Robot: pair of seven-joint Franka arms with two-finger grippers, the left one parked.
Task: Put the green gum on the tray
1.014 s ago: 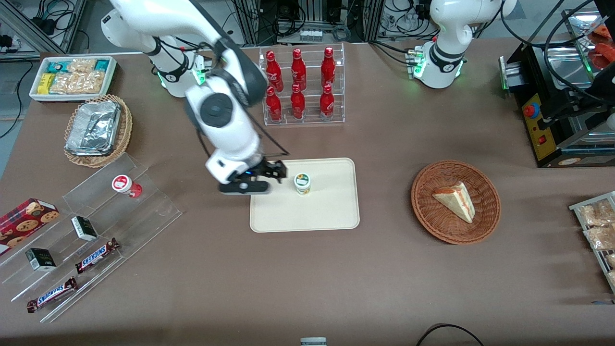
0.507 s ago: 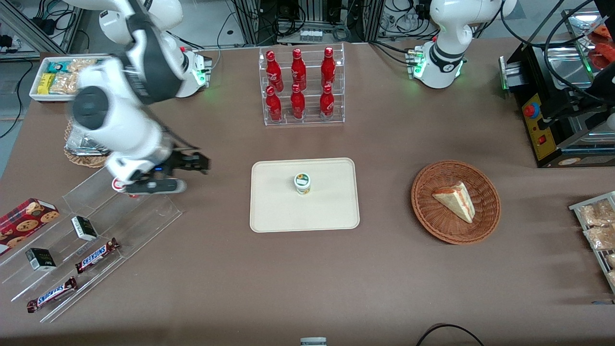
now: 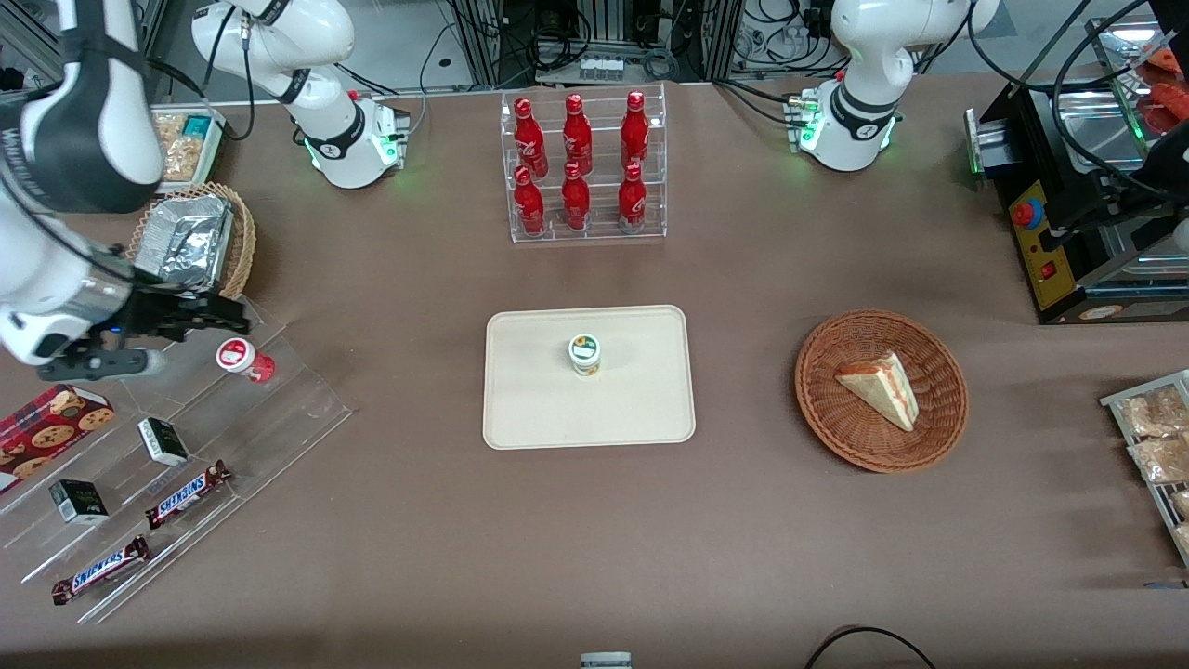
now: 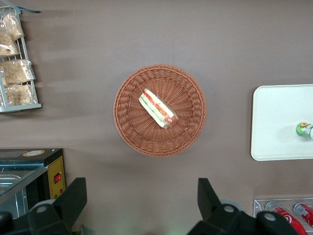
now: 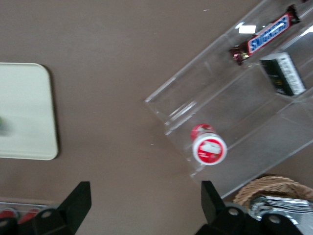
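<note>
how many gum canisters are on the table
2. The green gum stands upright on the tray; the red-lidded canister sits on the clear acrylic stand, near the open gripper.

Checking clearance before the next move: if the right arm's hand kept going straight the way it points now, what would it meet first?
Probably the bare tabletop between the clear acrylic display stand and the tray; the open hand hangs above it, though height is unclear.

I see a brown worktop under even overhead light. Farther from my front camera than its edge, a pale floor carries black cables and metal framing. A black machine stands toward the parked arm's end.
</note>
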